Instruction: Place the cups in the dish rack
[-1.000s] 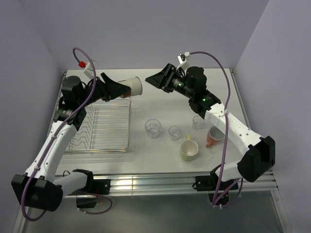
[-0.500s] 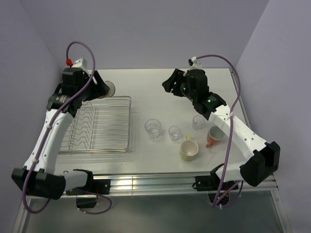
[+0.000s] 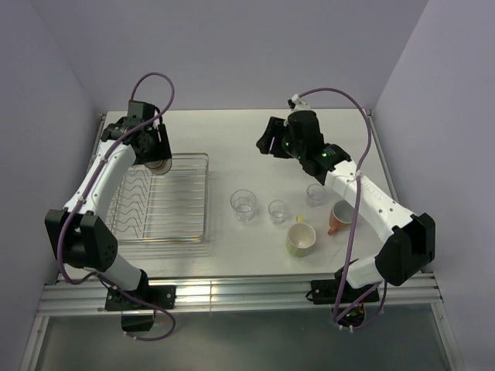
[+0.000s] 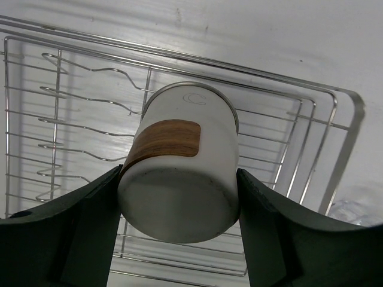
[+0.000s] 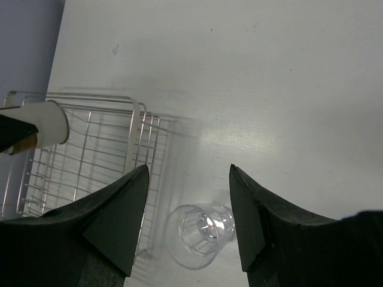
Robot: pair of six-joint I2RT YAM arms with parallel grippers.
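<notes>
Your left gripper clamps the brown-and-cream cylindrical cup over the silver wire dish rack; lower it onto the straight wires to the right of the wavy dividers before releasing.

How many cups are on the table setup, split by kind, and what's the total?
clear glass tumblers: 3
brown-and-cream cup: 1
yellow-green mug: 1
salmon-orange mug: 1
Total: 6 cups
</notes>
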